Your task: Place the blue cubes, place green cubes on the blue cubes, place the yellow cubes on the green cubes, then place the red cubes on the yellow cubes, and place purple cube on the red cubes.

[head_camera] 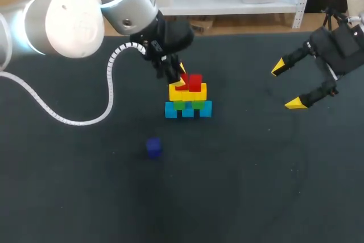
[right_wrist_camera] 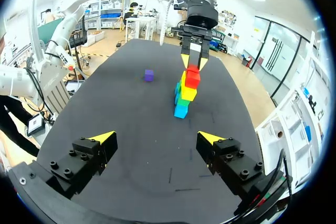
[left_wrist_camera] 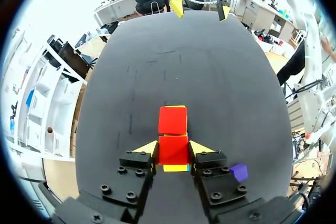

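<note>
- Head view looks down from above and behind on the whole table (head_camera: 256, 197), with the stack (head_camera: 188, 98) near its middle.
- Left wrist view sits just over the stack's red cube (left_wrist_camera: 173, 149), facing the right edge.
- Right wrist view faces the stack from well apart.
- All share the stack.

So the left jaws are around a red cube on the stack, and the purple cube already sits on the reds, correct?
Not quite: the purple cube lies alone on the table, apart from the stack, as the head view shows. The left jaws are around a red cube.
</note>
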Available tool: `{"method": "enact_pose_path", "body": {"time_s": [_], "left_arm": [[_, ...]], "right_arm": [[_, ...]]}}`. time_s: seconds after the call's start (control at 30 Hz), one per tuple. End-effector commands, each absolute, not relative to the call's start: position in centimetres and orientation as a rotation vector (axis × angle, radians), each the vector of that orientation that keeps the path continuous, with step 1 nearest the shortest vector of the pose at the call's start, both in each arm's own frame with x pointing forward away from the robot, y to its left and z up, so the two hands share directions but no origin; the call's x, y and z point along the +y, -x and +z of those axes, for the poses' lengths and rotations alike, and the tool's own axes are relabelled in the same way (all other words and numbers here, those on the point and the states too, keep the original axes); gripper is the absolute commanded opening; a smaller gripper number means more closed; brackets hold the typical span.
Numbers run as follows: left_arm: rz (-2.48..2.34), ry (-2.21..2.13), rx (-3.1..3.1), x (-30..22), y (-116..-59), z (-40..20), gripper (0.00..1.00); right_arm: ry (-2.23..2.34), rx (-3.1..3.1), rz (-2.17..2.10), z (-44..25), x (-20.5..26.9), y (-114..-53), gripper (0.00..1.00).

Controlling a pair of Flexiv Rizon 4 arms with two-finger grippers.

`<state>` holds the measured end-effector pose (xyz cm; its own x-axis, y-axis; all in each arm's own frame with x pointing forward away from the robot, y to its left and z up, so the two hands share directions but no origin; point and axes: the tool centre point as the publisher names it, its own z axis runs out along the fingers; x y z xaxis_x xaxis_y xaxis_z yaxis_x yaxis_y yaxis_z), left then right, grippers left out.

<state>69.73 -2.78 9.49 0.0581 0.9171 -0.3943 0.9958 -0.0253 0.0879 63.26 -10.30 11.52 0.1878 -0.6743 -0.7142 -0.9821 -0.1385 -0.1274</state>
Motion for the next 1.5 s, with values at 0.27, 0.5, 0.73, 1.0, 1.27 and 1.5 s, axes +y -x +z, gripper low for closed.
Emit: {"method": "enact_pose_path", "body": {"time_s": [0.27, 0.5, 0.73, 1.0, 1.27, 1.5], "left_arm": [[-0.331, -2.012, 1.924, -2.8, -69.88, 9.42, 0.14], [-0.332, -2.013, 1.924, -2.81, -69.89, 9.39, 0.24], [-0.333, -2.015, 1.924, -2.91, -69.94, 9.34, 0.3], [-0.333, -2.017, 1.926, -2.99, -69.96, 9.32, 0.35], [-0.332, -2.015, 1.93, -2.97, -69.94, 9.31, 0.47], [-0.332, -2.012, 1.931, -2.94, -69.92, 9.44, 0.56]], "right_arm": [[1.883, 1.546, 0.681, 11.48, -10.31, -63.28, 1.0], [1.883, 1.546, 0.681, 11.48, -10.31, -63.28, 1.0], [1.883, 1.546, 0.681, 11.48, -10.31, -63.28, 1.0], [1.883, 1.546, 0.681, 11.48, -10.31, -63.28, 1.0], [1.883, 1.546, 0.681, 11.48, -10.31, -63.28, 1.0], [1.883, 1.546, 0.681, 11.48, -10.31, -63.28, 1.0]]}}
